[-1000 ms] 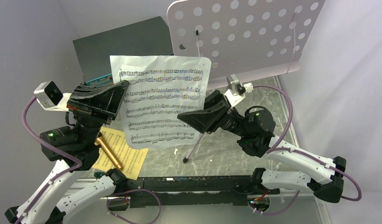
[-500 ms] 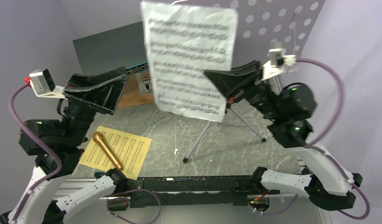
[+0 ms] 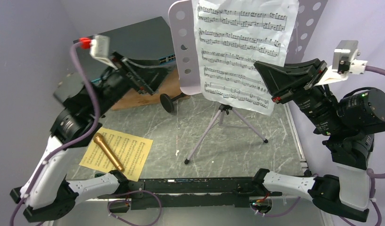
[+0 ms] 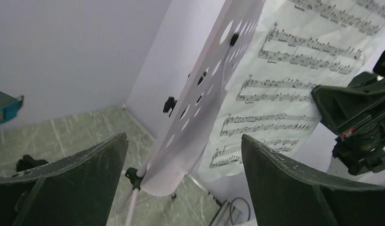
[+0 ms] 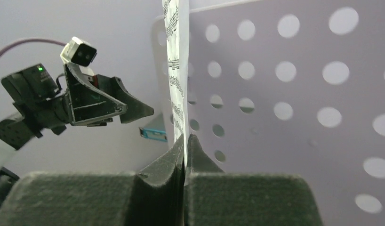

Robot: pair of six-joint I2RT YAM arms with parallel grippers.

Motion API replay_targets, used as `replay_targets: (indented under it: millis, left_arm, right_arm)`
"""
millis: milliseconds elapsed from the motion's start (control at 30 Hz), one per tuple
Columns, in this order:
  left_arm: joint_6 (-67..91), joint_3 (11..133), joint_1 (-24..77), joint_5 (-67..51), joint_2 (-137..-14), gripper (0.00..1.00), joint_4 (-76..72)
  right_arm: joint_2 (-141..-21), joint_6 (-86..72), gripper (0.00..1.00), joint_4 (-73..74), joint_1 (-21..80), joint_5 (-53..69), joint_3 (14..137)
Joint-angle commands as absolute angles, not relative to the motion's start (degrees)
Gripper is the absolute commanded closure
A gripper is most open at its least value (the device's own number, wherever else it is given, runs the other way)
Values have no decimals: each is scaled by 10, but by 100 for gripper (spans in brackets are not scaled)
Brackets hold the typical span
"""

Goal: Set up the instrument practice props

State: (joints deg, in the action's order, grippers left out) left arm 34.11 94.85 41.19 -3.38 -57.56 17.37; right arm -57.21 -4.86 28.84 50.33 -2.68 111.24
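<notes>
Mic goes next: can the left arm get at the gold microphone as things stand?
Probably yes. The left claw is open and empty, and the gold microphone lies uncovered on the yellow sheet on that arm's side, nothing over it.

Only music notation on white sheet [image 3: 242,52]

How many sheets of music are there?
2. A white sheet is pinched by the right gripper in front of the music stand; a yellow sheet lies on the table under the microphone. Others may be hidden.
</notes>
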Motion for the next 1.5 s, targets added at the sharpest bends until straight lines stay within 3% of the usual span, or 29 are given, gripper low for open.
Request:
replay_targets:
  millis: [0, 300, 700, 1067, 1467]
  left_arm:
    - [355, 973, 414, -123, -608, 6, 177]
    - [399, 973, 414, -197, -639, 18, 144]
    - [399, 936, 414, -134, -593, 13, 142]
    - [465, 982, 414, -315, -655, 16, 82]
    - [500, 986, 424, -299, -694, 34, 77]
  right_arm:
    - [-561, -11, 100, 350, 501, -90, 1111]
    - [-575, 16, 100, 358, 502, -160, 1147]
    - [-551, 37, 100, 296, 503, -180, 1125]
    - [-577, 33, 100, 204, 502, -140, 1098]
    - [-582, 33, 100, 179, 502, -137, 1081]
